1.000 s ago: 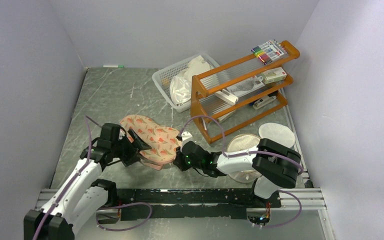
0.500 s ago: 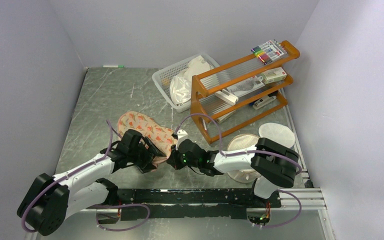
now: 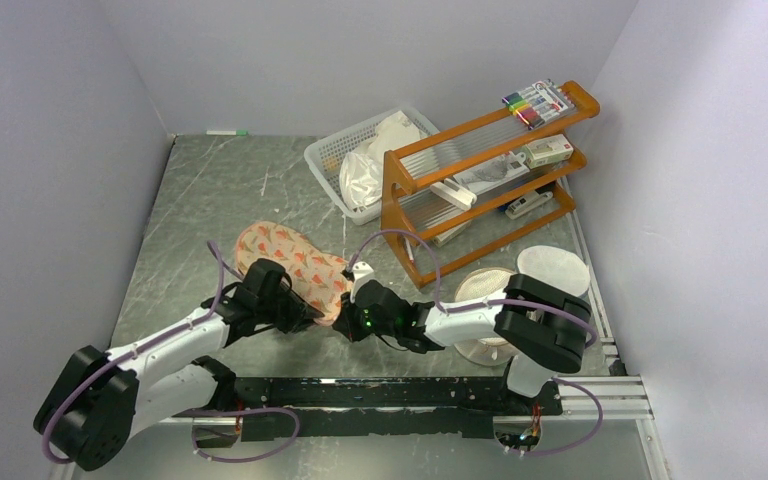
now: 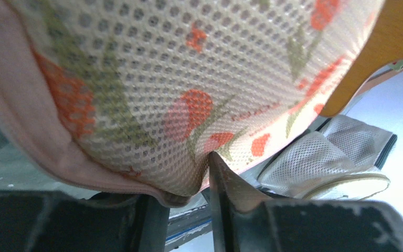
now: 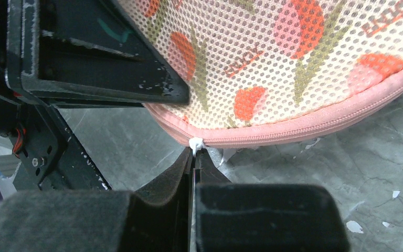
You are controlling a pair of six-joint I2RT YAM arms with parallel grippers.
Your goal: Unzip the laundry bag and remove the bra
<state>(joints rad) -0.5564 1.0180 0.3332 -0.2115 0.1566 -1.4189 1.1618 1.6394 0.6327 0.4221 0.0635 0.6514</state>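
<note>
Laundry bag (image 3: pixel 290 262) lying toward near edge of table (image 3: pixel 210 190), long axis running far-left to near-right. Left gripper (image 3: pixel 307 318) pinching its near rim, jaws almost closed; right gripper (image 3: pixel 344 322), fully closed, clamping zip pull (image 5: pixel 195 143). Bra not showing.

The laundry bag (image 3: pixel 282 252) is a flat, rounded pouch of peach mesh printed with red-orange flowers and green stems and edged by a pink zip rim. It lies left of the middle of the grey table (image 3: pixel 210 190), its length running from far-left to near-right. Its near end is held up off the table: the left hand (image 4: pixel 182 199) pinches a fold of mesh at the rim, the right hand (image 5: pixel 194 157) is clamped on the small white zip pull (image 5: pixel 195 143), and the stretch of zip in view is closed.
</note>
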